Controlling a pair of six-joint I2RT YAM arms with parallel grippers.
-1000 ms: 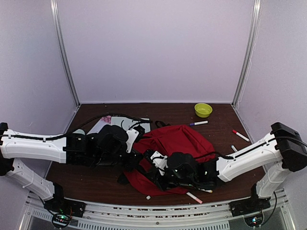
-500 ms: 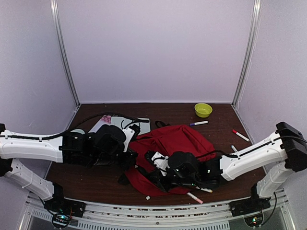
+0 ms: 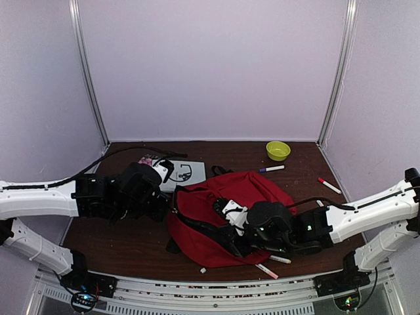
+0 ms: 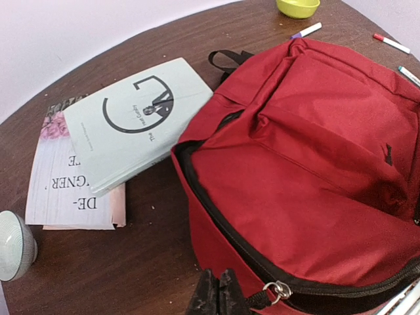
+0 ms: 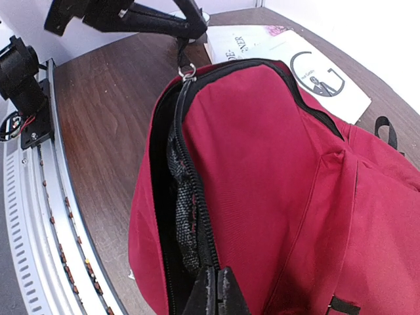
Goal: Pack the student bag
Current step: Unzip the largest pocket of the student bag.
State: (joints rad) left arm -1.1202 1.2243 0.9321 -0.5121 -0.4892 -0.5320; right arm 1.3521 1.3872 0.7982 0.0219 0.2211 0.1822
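Left wrist view: the left claw (image 4: 216,296) is sitting pressed together at the bottom edge, pinching the black zipper pull (image 4: 275,291) of the red bag (image 4: 315,170). The bag is lying on the brown table (image 4: 131,262), its mouth showing only as a dark slit. Two books (image 4: 134,128) are lying stacked just left of it. A grey round thing (image 4: 14,244) is being cut off at the left edge, and a yellow bowl (image 4: 298,6) at the top.

Right wrist view: the right claw (image 5: 216,292) is pressed together, pinching the zipper edge at the near end of the bag's mouth. The mouth is gaping open, showing dark lining and black mesh; whether anything is inside is hard to make out.

Top view: the bag is lying mid-table between the two arms. The bowl's inside is showing only yellow. A pink marker (image 3: 266,270) is lying by the front edge. The right arm is hiding part of the bag.
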